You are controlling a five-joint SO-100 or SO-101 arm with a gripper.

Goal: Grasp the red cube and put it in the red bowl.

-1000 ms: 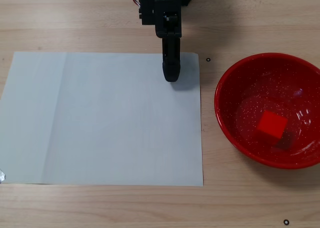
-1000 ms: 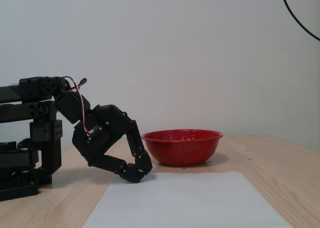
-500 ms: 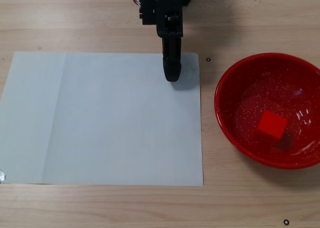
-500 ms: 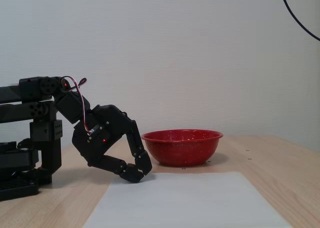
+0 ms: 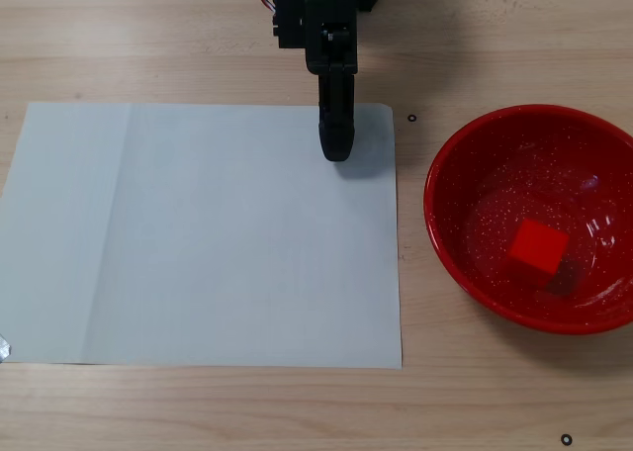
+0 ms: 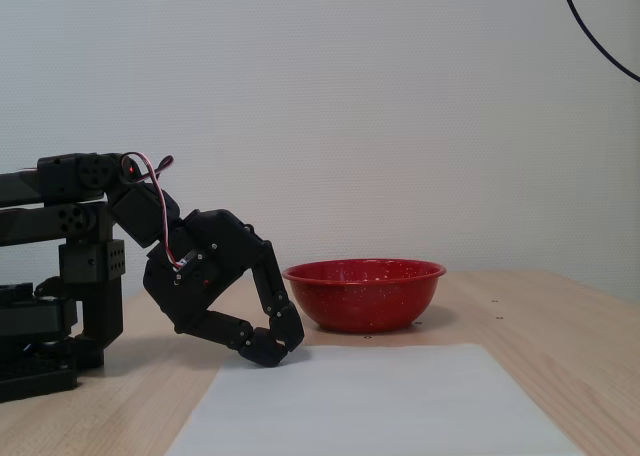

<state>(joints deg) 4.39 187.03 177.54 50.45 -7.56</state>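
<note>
A pale wooden worktop (image 5: pixel 198 402) carries a white paper sheet (image 5: pixel 198 233). Right of it in the top-down fixed view, the red cube (image 5: pixel 539 246) lies inside the red bowl (image 5: pixel 465 154). Farther back, the gripper (image 5: pixel 336 152) hangs closed and empty over the sheet's far edge, before a plain white wall (image 6: pixel 350 96).

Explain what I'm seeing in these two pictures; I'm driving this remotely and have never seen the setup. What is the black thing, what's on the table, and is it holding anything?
The black thing is a small jointed robot arm ending in a two-finger gripper. One fixed view looks straight down; the other looks from the side at table height, where the gripper hangs low over the edge of the white paper sheet, fingers closed and empty. The pale wooden table carries that sheet and, right of it in the top-down picture, a large glossy red speckled bowl. The small bright red cube already lies inside the bowl. From the side, the bowl hides the cube.
</note>
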